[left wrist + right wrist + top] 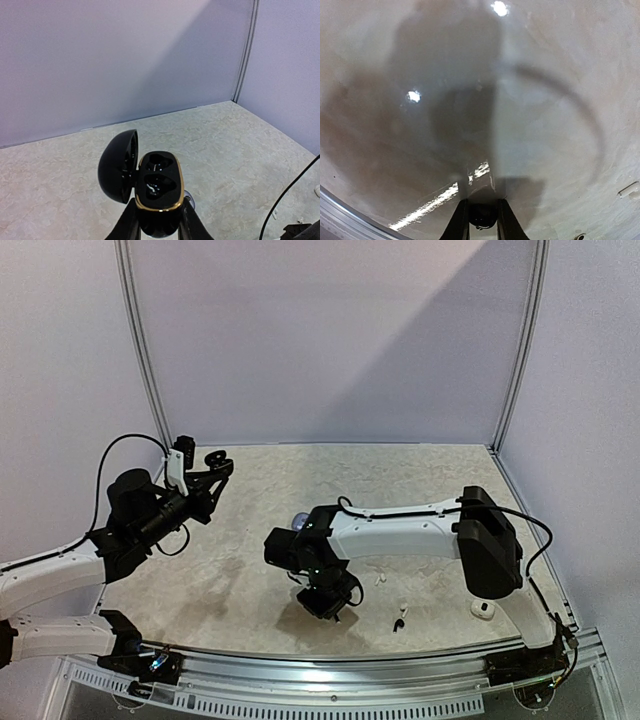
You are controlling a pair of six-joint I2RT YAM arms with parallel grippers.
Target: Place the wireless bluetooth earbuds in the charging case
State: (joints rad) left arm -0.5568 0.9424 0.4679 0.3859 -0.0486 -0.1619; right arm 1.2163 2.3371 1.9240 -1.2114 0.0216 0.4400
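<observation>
right gripper (pixel 482 223): narrow; its two fingers (pixel 461 220) sit close on either side of a small black earbud (pixel 482 215) that fills the gap between them.
black earbud: between the right gripper's fingertips, low over the table (pixel 430 480); the pictures do not show whether it is off the surface.
right arm: reaches in from the right and bends down at the wrist, near the front rail (pixel 350 664).
white earbud (pixel 380 580): lying on the table just to the right of the right gripper.
loose dark earbud (pixel 400 624): on the table to the right of the right gripper, nearer the rail than the white earbud.
white case (pixel 483 608): further right of the right gripper, beside the right arm's forearm.
rounded bluish thing (pixel 300 521): on the table just behind the right gripper, partly hidden by the arm; too little shows to name it.
left gripper (pixel 159 231): clamped on the lower body of the charging case (pixel 159 192).
charging case: black with a gold rim, held up off the table, well to the left of the right gripper and further back; its lid (pixel 119 166) is swung open to the left, and both dark sockets look unfilled.
</observation>
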